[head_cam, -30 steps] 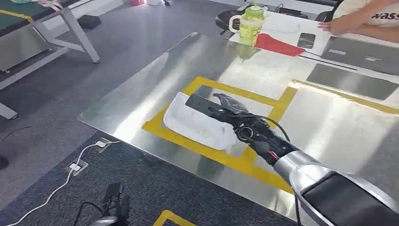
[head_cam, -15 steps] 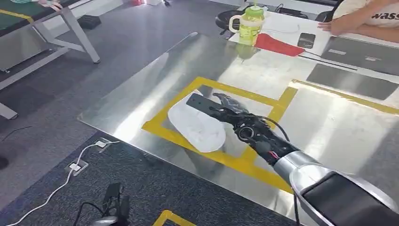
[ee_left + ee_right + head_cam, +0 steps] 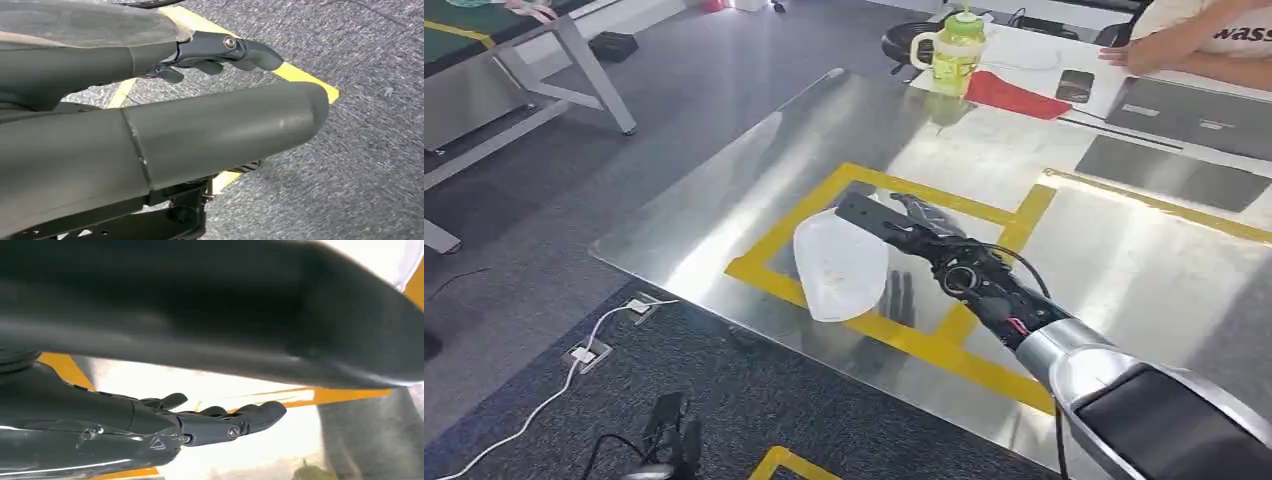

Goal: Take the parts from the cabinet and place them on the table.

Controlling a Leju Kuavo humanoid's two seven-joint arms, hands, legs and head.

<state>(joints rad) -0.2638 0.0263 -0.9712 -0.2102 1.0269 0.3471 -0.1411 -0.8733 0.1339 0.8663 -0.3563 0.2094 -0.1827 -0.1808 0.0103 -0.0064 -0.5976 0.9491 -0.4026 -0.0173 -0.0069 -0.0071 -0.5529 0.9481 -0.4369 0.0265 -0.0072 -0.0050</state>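
Note:
My right hand [image 3: 924, 235] reaches out over the shiny metal table [image 3: 1124, 270], inside a rectangle of yellow tape [image 3: 864, 180]. A white, rounded part [image 3: 839, 265] sits at the thumb's tip, lying on the table over the taped area. In the right wrist view the thumb [image 3: 210, 325] and the fingers [image 3: 225, 425] are spread apart, and the gap between them holds nothing but bright table. A bit of the white part [image 3: 411, 257] shows past the thumb. My left hand [image 3: 200, 130] hangs over grey carpet, holding nothing, its fingers [image 3: 235, 50] apart from the thumb.
At the table's far end stand a green bottle [image 3: 957, 45], a red cloth [image 3: 1014, 97], a phone [image 3: 1075, 85] and grey sheets [image 3: 1174, 170], and a person's arm [image 3: 1194, 55] rests there. White cables [image 3: 574, 370] lie on the floor to the left.
The right hand has shifted slightly right. The white part went from lying wide and flat under the hand to lying turned round at the thumb's tip.

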